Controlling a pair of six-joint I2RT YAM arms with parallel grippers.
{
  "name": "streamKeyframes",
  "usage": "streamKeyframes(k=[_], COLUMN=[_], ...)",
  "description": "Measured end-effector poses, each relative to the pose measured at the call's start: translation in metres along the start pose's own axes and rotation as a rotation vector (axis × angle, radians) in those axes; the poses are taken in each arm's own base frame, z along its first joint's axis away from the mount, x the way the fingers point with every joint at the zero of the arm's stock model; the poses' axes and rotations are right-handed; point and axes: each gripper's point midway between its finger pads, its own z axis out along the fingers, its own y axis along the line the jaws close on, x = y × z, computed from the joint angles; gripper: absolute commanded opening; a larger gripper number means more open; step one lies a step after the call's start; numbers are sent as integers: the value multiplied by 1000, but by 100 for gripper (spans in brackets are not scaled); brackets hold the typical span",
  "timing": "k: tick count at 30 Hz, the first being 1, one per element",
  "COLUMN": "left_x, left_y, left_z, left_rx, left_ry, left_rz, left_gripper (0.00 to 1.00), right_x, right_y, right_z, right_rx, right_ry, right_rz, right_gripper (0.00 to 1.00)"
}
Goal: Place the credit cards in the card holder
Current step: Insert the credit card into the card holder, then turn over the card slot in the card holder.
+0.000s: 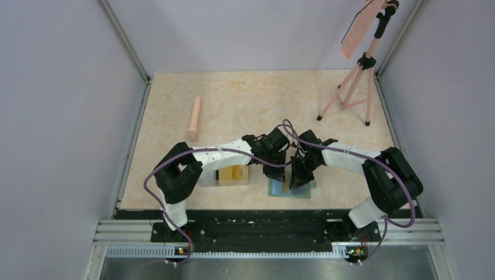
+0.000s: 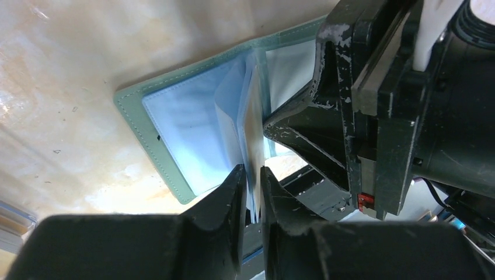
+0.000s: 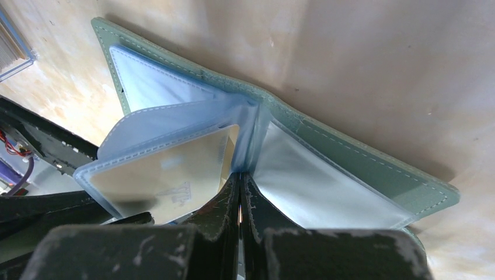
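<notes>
Beige marbled table [image 1: 251,96], plain grey walls [image 1: 58,87].
Pink tripod [image 1: 366,60] at table's far right corner; metal rail [image 1: 122,228] along its near edge.

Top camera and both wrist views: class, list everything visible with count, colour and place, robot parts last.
Card holder: one, muted green, open at the near edge, between the grippers.
Pocket page: one lifted, pale blue, seemingly holding a tan-yellow card.
Clear box: one, see-through, beneath the left arm.
Yellow-orange cards: stack, count unclear, inside the clear box.
Rod: one, peach, far left.
Tripod: one, pink, far right, carrying a peach panel.
Table: one, beige marbled.
Left gripper: one, black, pinching the pocket page.
Right gripper: one, black, shut, tip at the holder's spine.
</notes>
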Motion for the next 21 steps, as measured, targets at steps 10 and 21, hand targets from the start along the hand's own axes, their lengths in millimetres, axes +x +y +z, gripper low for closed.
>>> streamKeyframes(k=[10, 21], left_x=[1, 1], left_y=[14, 26], left_z=[3, -9], left_rx=[-82, -148], left_ry=[10, 9], left_rz=[-25, -46], left_gripper=[0, 18], right_x=[-4, -30], right_y=[2, 23], right_z=[-6, -41], right_rx=[13, -31], right_ry=[-10, -158], right_rz=[-6, -50], right_gripper=[8, 13])
